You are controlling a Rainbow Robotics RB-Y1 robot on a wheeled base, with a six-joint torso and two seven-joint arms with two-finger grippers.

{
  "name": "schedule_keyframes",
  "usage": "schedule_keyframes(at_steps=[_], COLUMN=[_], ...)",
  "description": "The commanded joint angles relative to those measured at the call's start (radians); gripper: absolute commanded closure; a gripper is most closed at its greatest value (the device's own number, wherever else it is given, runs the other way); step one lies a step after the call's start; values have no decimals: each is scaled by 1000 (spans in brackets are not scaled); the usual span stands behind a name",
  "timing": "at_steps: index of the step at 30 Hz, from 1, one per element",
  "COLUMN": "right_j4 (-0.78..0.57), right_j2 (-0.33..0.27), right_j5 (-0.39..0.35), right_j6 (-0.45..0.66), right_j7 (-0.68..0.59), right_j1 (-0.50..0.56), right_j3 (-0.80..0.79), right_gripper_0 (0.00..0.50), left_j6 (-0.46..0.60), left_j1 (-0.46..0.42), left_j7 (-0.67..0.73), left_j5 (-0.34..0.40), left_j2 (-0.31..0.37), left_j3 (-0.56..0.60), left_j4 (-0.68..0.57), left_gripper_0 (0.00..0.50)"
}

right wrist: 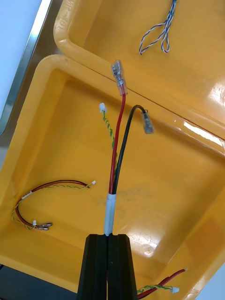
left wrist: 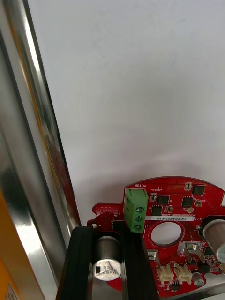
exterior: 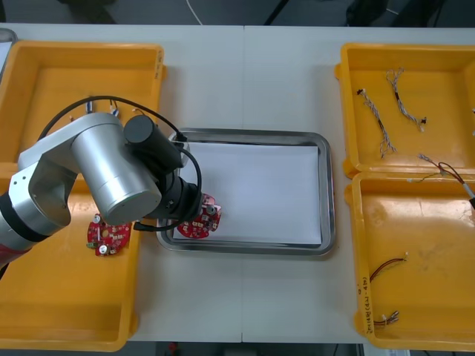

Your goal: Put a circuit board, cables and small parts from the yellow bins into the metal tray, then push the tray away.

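My left gripper (left wrist: pixel 107 265) is shut on a round red circuit board (left wrist: pixel 173 220), its fingers clamping the board's silver can. The board (exterior: pixel 202 222) is at the near left corner of the metal tray (exterior: pixel 326 193), over its white inside, with my left arm (exterior: pixel 111 174) above it. My right gripper (right wrist: pixel 108 239) is shut on the white sleeve of a black and red cable (right wrist: pixel 117 154), held above the near right yellow bin (right wrist: pixel 164 187). That cable (exterior: pixel 447 172) shows at the table's right edge.
A second red board (exterior: pixel 107 233) lies in the near left bin (exterior: pixel 67 304). Small metal parts (exterior: pixel 115 110) sit in the far left bin. Blue and white cables (exterior: pixel 378 122) lie in the far right bin (exterior: pixel 415 59), red and yellow cables (exterior: pixel 387 268) in the near right one.
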Motion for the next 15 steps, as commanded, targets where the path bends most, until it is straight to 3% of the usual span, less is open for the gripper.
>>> schedule_keyframes(at_steps=[1,13,14,15], right_j4=[-26,-28,-26,-28], right_j2=[-24,-10,-10,-10], right_j5=[11,10,10,11], right_j6=[4,4,4,4], right_j7=[27,29,29,29], right_j1=[-17,-17,-17,-17], right_j3=[11,12,12,12], right_gripper_0=[500,500,500,500], left_j6=[-27,-65,-67,-69], left_j1=[-38,-40,-40,-38], left_j7=[-1,4,6,9], left_j5=[-13,-18,-16,-16], left_j2=[-20,-20,-20,-20], left_j3=[-27,-39,-38,-39], left_j4=[5,24,24,24], left_gripper_0=[499,492,452,331])
